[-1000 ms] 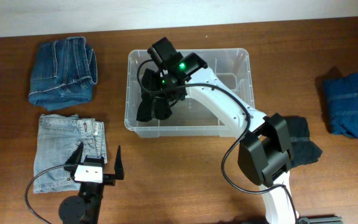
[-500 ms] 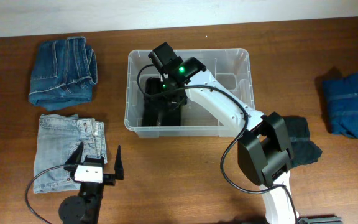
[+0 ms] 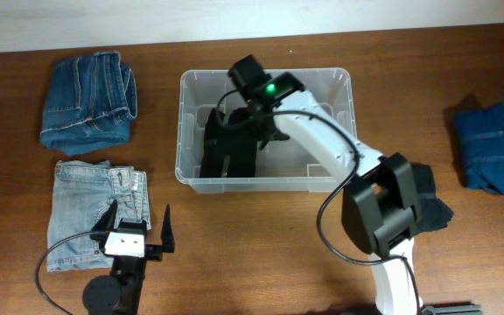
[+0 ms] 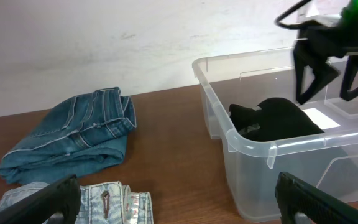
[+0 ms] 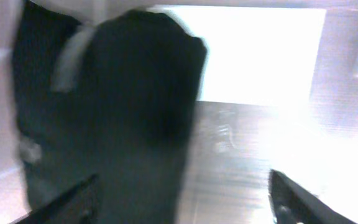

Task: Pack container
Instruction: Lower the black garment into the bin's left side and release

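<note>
Container position: the clear plastic container (image 3: pixel 261 182) sits at the back centre of the wooden table (image 3: pixel 234 271), long side left to right; the left wrist view shows its near left corner and rim (image 4: pixel 253 146).
Container contents: a black garment (image 3: pixel 227 149) lies folded in the left half, touching the left wall. The right half of the base is bare, with a pale rectangular patch (image 4: pixel 319 116) on it.
Right gripper, place: the right gripper (image 3: pixel 265 131) is inside the container's outline, pointing down over the right edge of the black garment (image 4: pixel 278 118), towards the back wall. The left wrist view has it (image 4: pixel 328 78) above rim height.
Right gripper, state: fingers spread wide, nothing between them. Its own camera (image 5: pixel 182 205) looks down on the black garment (image 5: pixel 104 112) at left and the shiny base at right; the view is blurred.
Left gripper, place: the left gripper (image 3: pixel 140 226) is at the front left of the table, well apart from the container, which lies ahead and to its right.
Left gripper, state: fingers apart (image 4: pixel 179 208), empty.
Off-container items: folded blue jeans (image 3: pixel 90 101) back left; pale denim piece (image 3: pixel 90 206) front left, partly under the left gripper; dark blue garment (image 3: pixel 493 149) far right; dark cloth (image 3: pixel 431 206) by the right arm's base.
</note>
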Controlling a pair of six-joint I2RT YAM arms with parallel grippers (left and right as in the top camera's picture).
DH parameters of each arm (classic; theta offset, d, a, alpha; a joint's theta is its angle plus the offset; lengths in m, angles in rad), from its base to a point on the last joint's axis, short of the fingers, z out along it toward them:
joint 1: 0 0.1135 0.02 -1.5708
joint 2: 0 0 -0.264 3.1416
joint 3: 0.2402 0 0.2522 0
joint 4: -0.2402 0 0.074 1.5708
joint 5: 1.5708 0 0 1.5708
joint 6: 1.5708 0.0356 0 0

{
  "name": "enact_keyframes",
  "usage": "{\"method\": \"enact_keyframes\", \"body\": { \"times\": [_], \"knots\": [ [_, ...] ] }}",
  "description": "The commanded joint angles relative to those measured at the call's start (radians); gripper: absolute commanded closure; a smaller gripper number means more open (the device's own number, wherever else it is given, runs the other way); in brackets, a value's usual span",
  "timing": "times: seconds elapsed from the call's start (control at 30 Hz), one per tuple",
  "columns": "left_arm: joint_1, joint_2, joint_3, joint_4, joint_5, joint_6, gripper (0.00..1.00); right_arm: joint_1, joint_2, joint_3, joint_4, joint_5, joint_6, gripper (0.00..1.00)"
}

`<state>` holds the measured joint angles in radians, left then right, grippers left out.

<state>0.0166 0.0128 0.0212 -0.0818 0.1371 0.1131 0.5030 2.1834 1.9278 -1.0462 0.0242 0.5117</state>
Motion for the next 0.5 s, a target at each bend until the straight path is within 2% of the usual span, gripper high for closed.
{"method": "enact_keyframes", "body": {
  "times": [0.0, 0.1, 0.17, 0.2, 0.23, 0.47],
  "knots": [
    [0.006, -0.006, -0.004, -0.002, -0.006, 0.016, 0.01, -0.059, -0.015, 0.004, -0.014, 0.051, -0.011, 0.43],
    [0.006, -0.006, -0.004, -0.002, -0.006, 0.016, 0.01, -0.093, -0.015, 0.004, -0.034, 0.051, -0.011, 0.66],
    [0.006, -0.006, -0.004, -0.002, -0.006, 0.016, 0.01, -0.104, -0.015, 0.002, -0.043, 0.052, -0.013, 0.87],
    [0.006, -0.006, -0.004, -0.002, -0.006, 0.016, 0.0, -0.104, -0.015, -0.001, -0.043, 0.051, -0.027, 0.92],
    [0.006, -0.006, -0.004, -0.002, -0.006, 0.016, 0.01, -0.104, -0.015, -0.003, -0.043, 0.052, -0.037, 0.96],
    [0.006, -0.006, -0.004, -0.002, -0.006, 0.016, 0.01, -0.064, 0.023, -0.015, -0.039, 0.065, -0.04, 0.96]
  ]
}}
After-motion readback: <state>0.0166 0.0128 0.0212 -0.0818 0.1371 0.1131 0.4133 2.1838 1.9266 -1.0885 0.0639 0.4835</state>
